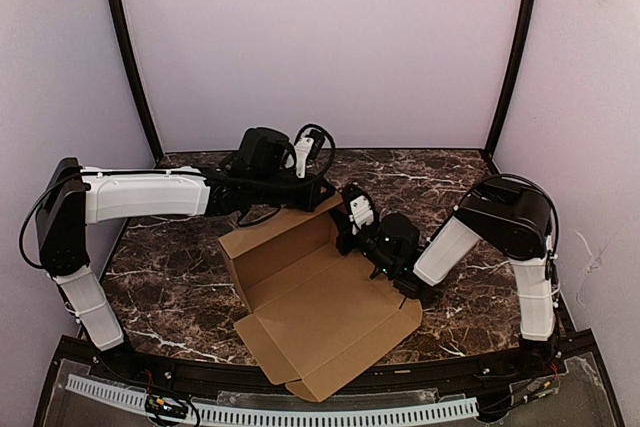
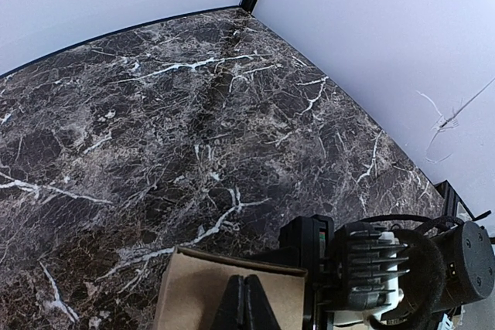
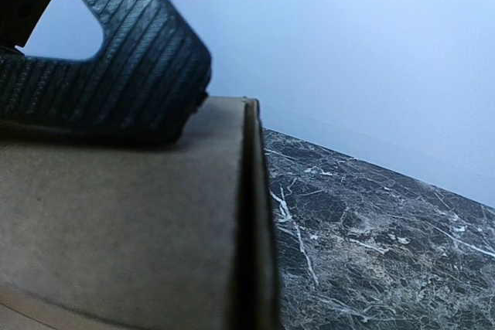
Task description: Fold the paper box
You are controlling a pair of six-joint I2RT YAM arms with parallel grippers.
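Observation:
The paper box (image 1: 320, 307) is a brown cardboard sheet lying mid-table, with its far wall and left flap raised. My left gripper (image 1: 325, 190) reaches over that far wall. In the left wrist view its fingers (image 2: 246, 299) are pressed together, nothing between them, against a cardboard flap (image 2: 193, 291). My right gripper (image 1: 347, 232) sits at the right end of the raised wall. In the right wrist view the cardboard wall (image 3: 116, 222) fills the left half, its edge running down the middle where the jaws close; the fingers are hidden. A black ribbed finger (image 3: 131, 59) rests on the wall's top.
The dark marble tabletop (image 1: 180, 267) stretches around the box, with pale walls and black corner posts (image 1: 130, 57) behind. The box's near flap overhangs the table's front edge (image 1: 330, 387). The right gripper's body (image 2: 379, 276) sits close beside the left fingers.

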